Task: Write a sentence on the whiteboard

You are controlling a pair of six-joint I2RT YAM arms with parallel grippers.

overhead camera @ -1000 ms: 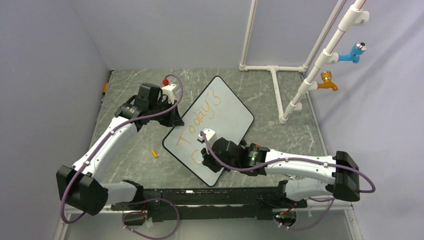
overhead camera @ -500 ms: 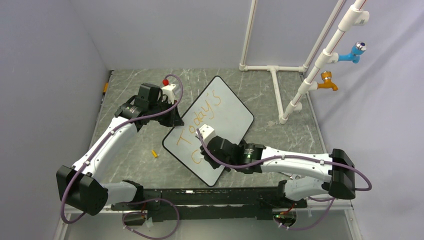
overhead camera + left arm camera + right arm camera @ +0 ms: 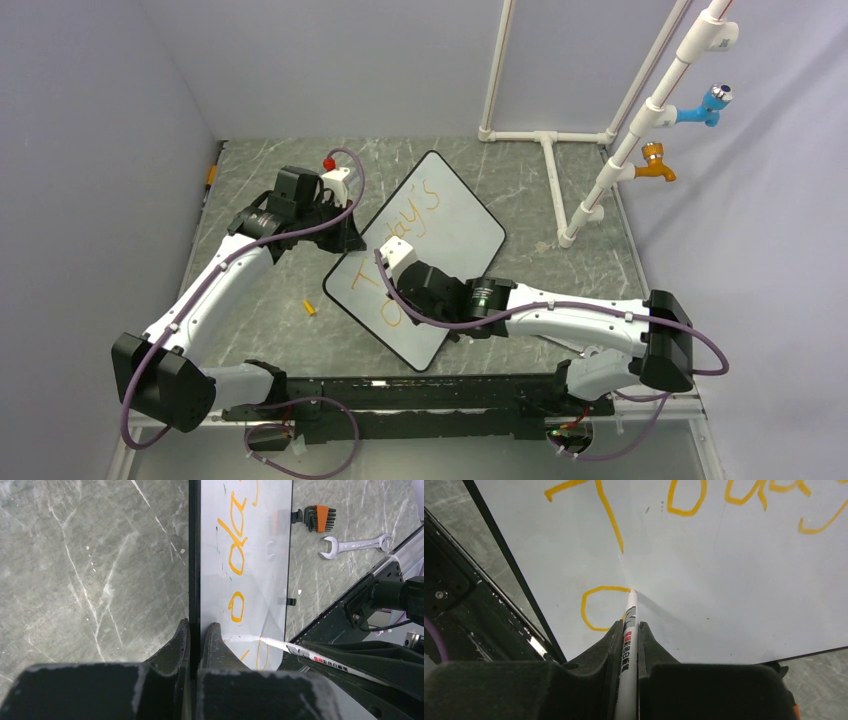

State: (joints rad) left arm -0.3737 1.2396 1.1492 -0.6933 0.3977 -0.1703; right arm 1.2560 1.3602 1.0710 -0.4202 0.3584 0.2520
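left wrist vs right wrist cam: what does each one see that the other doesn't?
Left wrist only: the left gripper pinching the whiteboard by its black rim, plus a wrench and a hex key set lying on the table beyond the board.
Right wrist only: the whole open orange loop that the marker tip touches.
Both: the whiteboard, the marker tip on it, the right gripper shut on the marker, and orange letters of the sentence.
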